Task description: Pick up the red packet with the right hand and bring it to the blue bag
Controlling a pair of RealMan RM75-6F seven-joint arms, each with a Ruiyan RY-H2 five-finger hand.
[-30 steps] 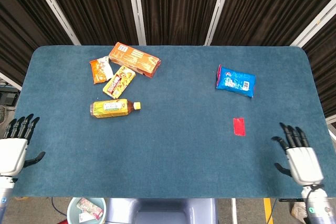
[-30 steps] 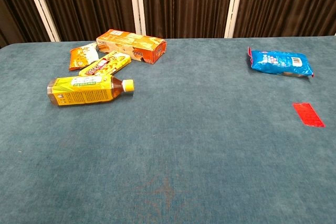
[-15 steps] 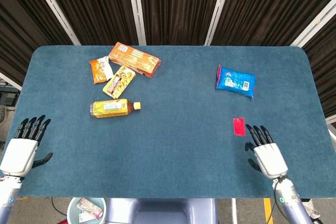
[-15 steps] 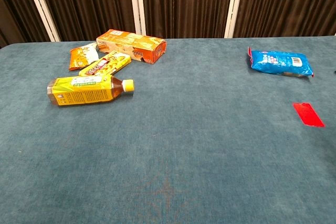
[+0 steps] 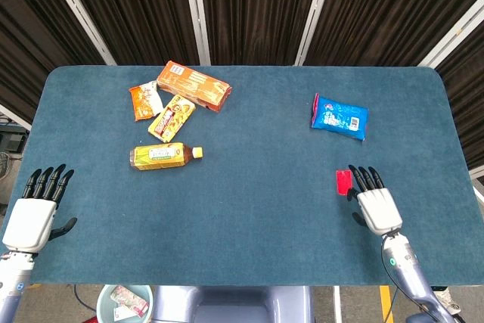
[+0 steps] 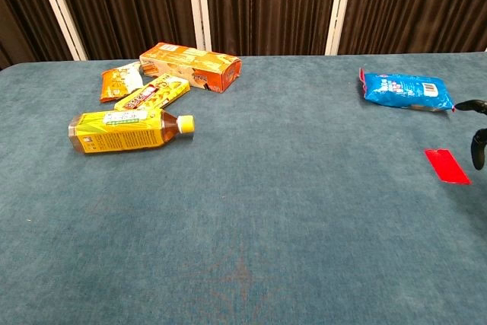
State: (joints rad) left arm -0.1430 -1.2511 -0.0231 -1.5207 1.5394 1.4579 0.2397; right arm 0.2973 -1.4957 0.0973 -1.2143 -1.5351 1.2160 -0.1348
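A small flat red packet (image 5: 343, 181) (image 6: 447, 166) lies on the blue-green table at the right. The blue bag (image 5: 339, 116) (image 6: 406, 90) lies beyond it, farther back. My right hand (image 5: 373, 203) is open with fingers spread, its dark fingertips (image 5: 354, 177) just right of the packet and partly over its right edge; in the chest view only fingertips (image 6: 478, 148) show at the right border. My left hand (image 5: 35, 210) is open at the table's near left edge, holding nothing.
At the back left lie an orange box (image 5: 193, 86) (image 6: 190, 66), two small snack packets (image 5: 145, 100) (image 5: 172, 117) and a yellow tea bottle (image 5: 165, 156) (image 6: 129, 131) on its side. The table's front edge (image 5: 227, 284) runs below both hands.
My right hand has moved in from the right edge, leftward and forward, until its fingertips reach the red packet. The left hand shifted slightly inward. Objects have not moved.
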